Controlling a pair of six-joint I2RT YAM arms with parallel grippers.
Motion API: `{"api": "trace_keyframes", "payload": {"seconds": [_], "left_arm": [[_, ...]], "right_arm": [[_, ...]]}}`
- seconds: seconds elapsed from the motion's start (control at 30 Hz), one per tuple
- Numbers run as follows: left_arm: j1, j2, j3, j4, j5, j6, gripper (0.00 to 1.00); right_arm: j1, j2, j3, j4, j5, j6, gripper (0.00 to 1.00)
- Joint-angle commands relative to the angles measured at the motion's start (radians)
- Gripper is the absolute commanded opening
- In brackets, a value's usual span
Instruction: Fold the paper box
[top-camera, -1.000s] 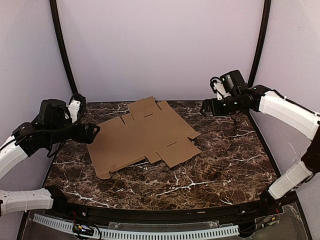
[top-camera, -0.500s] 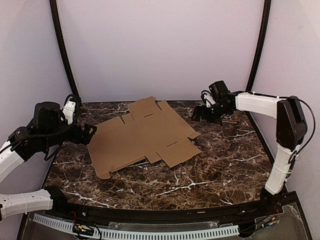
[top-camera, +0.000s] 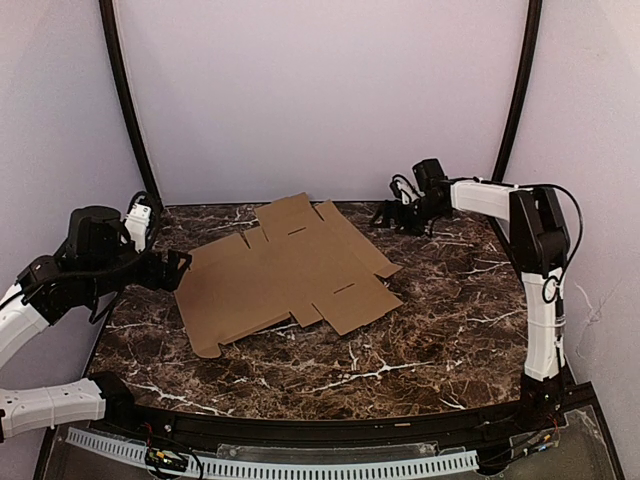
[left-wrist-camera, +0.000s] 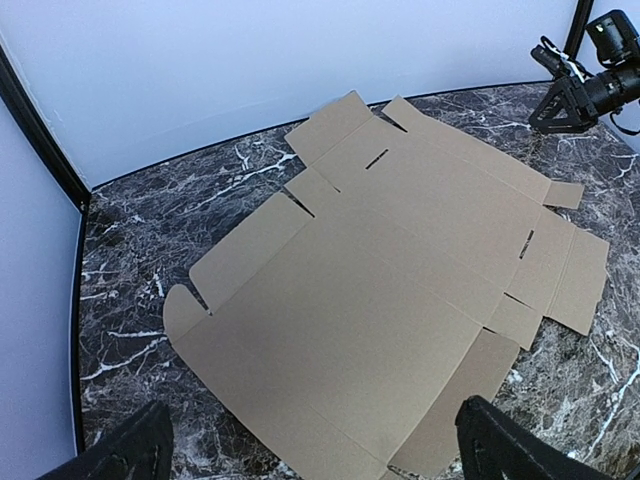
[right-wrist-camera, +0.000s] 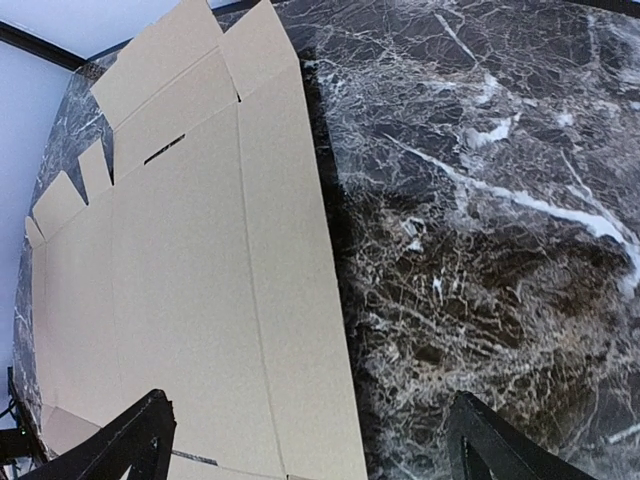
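Note:
The paper box (top-camera: 290, 275) is a flat brown die-cut cardboard sheet with flaps and slots, lying unfolded on the dark marble table (top-camera: 450, 320). My left gripper (top-camera: 180, 268) hovers open at the sheet's left edge. In the left wrist view the sheet (left-wrist-camera: 400, 270) fills the space ahead of the gripper (left-wrist-camera: 312, 425), with nothing between the fingers. My right gripper (top-camera: 390, 215) is open near the back of the table, just right of the sheet's far corner. Its wrist view shows the sheet (right-wrist-camera: 190, 280) to the left and bare marble to the right of the gripper (right-wrist-camera: 310, 415).
Pale walls enclose the table on three sides, with black frame posts (top-camera: 125, 110) at the back corners. The right arm (top-camera: 535, 240) rises along the right side. A black rail (top-camera: 330, 435) runs along the near edge.
The right arm swung toward the back and left, bringing its gripper down close to the sheet's far right corner. The left gripper shifted slightly. The sheet has not moved.

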Motion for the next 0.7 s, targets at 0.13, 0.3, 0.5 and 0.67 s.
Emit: {"api": "trace_keyframes", "payload": {"seconds": [0.13,0.3,0.5,0.67], "left_arm": [[-0.004,0.013,-0.017,0.009,0.018,0.011,1.0],[-0.004,0.035,-0.014,0.011,0.028,-0.001,1.0],[-0.004,0.036,-0.025,0.045,0.118,-0.074,1.0],[-0.004,0.023,-0.05,0.05,0.166,-0.167,1.0]], "right_arm": [[-0.027,0.167,0.19,0.011,-0.224,0.003,0.93],[-0.036,0.267,0.27,0.016,-0.346,0.014,0.89],[-0.043,0.345,0.323,0.048,-0.421,0.043,0.89],[-0.047,0.406,0.36,0.071,-0.502,0.055,0.87]]}}
